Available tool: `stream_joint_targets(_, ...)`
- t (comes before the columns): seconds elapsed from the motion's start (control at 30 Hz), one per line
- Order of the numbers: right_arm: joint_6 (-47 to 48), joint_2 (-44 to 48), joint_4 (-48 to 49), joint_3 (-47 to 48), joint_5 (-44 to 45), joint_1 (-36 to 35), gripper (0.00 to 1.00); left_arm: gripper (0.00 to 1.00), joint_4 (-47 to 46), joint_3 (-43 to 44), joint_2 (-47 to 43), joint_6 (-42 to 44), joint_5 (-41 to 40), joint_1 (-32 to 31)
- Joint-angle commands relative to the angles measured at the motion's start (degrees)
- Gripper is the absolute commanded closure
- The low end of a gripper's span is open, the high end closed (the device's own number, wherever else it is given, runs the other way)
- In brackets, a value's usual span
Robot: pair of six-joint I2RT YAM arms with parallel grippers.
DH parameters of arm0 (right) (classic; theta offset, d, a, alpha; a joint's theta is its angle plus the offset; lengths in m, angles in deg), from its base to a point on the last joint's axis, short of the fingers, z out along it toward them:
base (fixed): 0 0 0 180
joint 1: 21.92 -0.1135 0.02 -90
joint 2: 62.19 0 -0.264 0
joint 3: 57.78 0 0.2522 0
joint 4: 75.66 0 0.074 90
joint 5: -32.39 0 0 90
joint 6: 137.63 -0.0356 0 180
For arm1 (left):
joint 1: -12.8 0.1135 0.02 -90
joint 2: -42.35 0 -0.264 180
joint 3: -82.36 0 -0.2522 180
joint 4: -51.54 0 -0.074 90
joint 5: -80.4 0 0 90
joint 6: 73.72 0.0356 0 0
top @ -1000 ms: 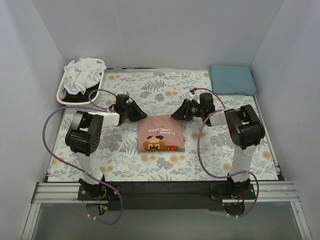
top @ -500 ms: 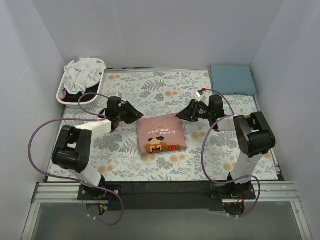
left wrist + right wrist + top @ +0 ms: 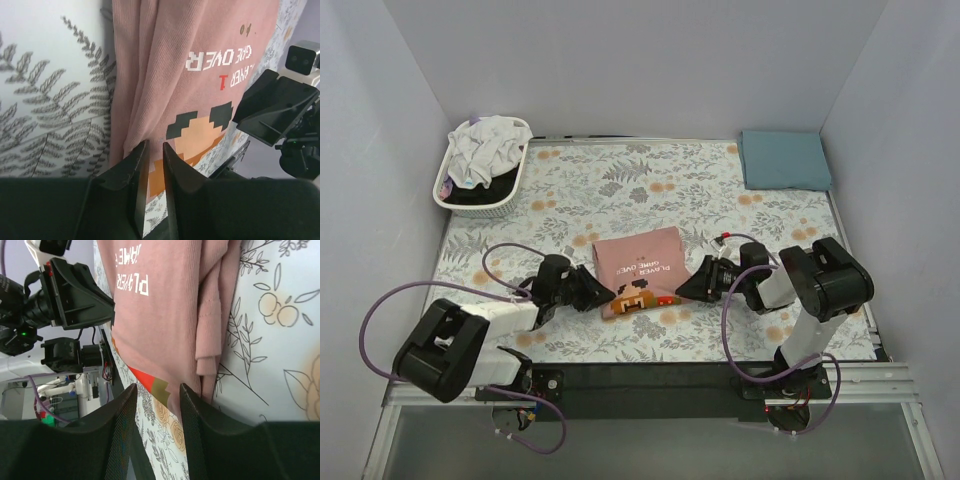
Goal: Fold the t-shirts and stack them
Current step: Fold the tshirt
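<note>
1. Change of arm position: a second ago both arms worked at the far edge of the folded pink t-shirt [image 3: 638,262]. They have since moved toward the near edge of the tabletop.
2. Left gripper [image 3: 597,294]: now at the near-left corner of the pink t-shirt, touching its edge. In the left wrist view the fingers [image 3: 134,172] stand almost together, with a narrow slot over the shirt's layered left edge. Whether cloth is pinched in that slot cannot be determined.
3. Right gripper [image 3: 691,287]: now at the near-right corner of the same shirt. In the right wrist view its fingers [image 3: 121,415] are clearly parted, with the folded side edge lying between them. The jaws are released and nothing is clamped.
4. Location of the work item: the pink t-shirt lies at mid-table, slightly toward the near edge, on the floral cloth [image 3: 650,185]. It is a compact rectangle with the print facing up. It has rotated slightly since a second ago.
5. Other items:
   - A folded teal t-shirt [image 3: 783,160] sits at the far-right corner.
   - A white garment [image 3: 485,142] is heaped in the white basket [image 3: 518,178] at the far-left corner.
6. Meaning for the task: both grippers flank the near corners symmetrically. This suggests a two-handed pickup is being prepared, either for a further fold or to carry the shirt to the teal one. The basket contents remain unfolded, so the task appears to be well short of completion.
</note>
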Motion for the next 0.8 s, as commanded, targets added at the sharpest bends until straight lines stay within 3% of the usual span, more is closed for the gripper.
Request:
stream_joint_targets(0.0, -0.01, -2.69, 8.49, -3.07, -0.73, 2.59, 0.53, 0.83, 1.16, -5.12, -3.34, -4.22, -2.06, -0.31)
stream_joint_targets(0.2, -3.71, 9.24, 5.34, -2.2, -0.73, 1.19, 0.51, 0.82, 13.62, -3.2, -18.88, -2.56, -9.68, -0.31)
stream_joint_targets(0.4, -9.85, 14.71, 4.72, 5.34, 4.18, -10.31, 0.44, 0.72, 21.73, -0.12, -28.12, -0.18, -17.17, -0.22)
stream_joint_targets(0.6, -12.76, 5.15, 7.35, 12.74, 11.39, -21.83, 0.43, 0.68, 22.7, -0.65, -29.1, 0.61, -18.24, -0.22)
stream_joint_targets(0.7, -15.21, -4.34, 11.74, 14.41, 12.8, -24.47, 0.44, 0.68, 23.05, -0.21, -28.92, 1.31, -18.24, -0.22)
stream_joint_targets(0.77, -18.64, -12.42, 19.98, 13.89, 12.11, -25.44, 0.44, 0.67, 23.23, 0.23, -29.1, 1.49, -19.89, -0.22)
